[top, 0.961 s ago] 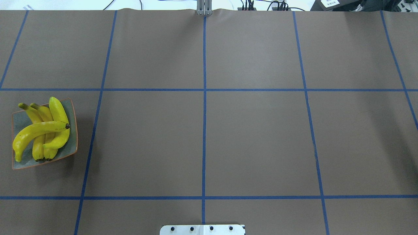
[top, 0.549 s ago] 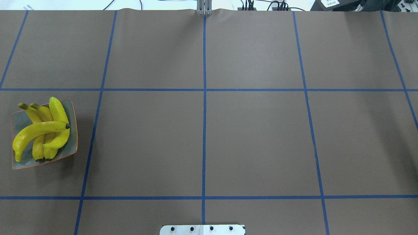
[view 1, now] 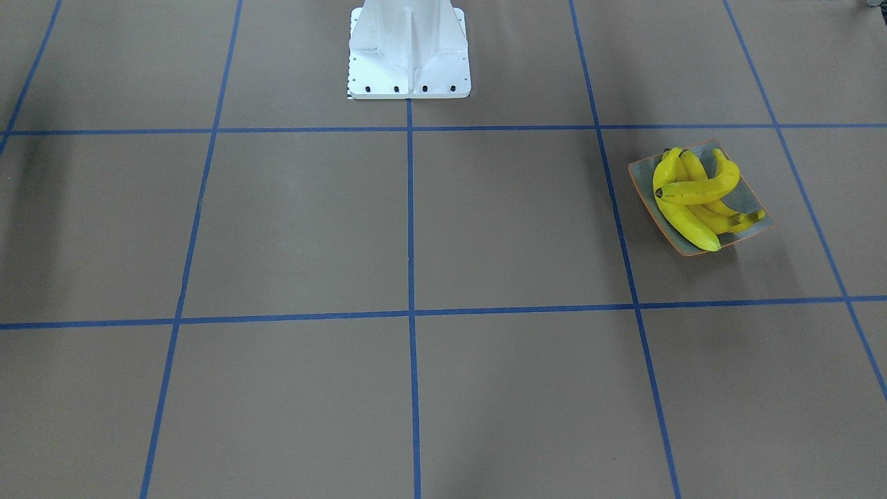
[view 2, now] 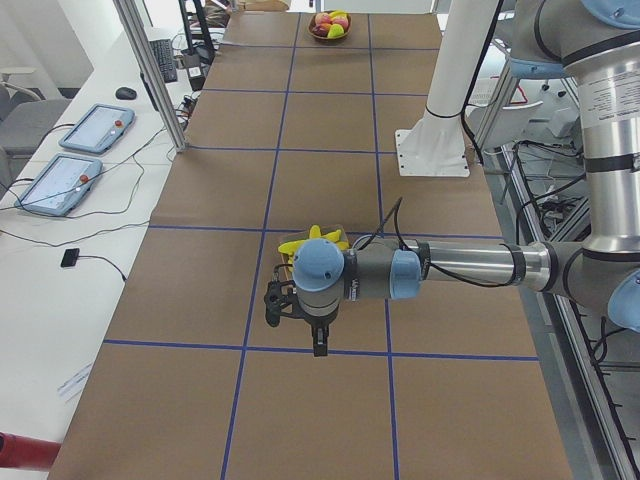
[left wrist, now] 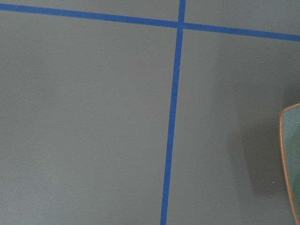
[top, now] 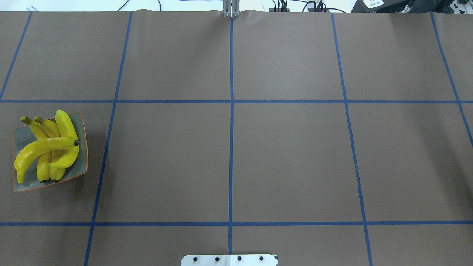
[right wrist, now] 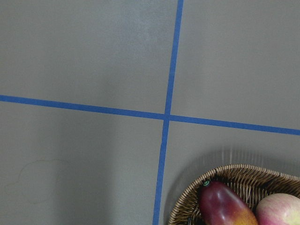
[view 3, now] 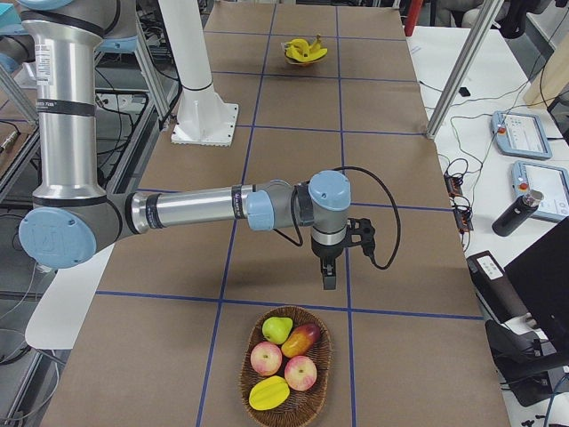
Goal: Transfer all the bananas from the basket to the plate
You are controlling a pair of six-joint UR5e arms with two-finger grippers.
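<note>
— Left gripper and right gripper: fingers apart or together?
— Can't tell for either. Only the side cameras catch them, and no banana is held in either one. The left one hangs fingers-down over the table just beside the plate; its wrist camera catches only the orange rim at the frame's edge. The right one hangs near the wicker basket, above a tape crossing.
— Anything moved over the last second?
— Nothing in the overhead view. The four bananas lie exactly as they did: three side by side on the plate, the fourth laid across them, at the robot's left end of the table.
— And the basket?
— It has a pear, a mango, apples and something yellow and ridged. No banana that I can see.
— So?
— I'd judge the transfer finished, with both arms clear of the fruit and the bananas at rest.
</note>
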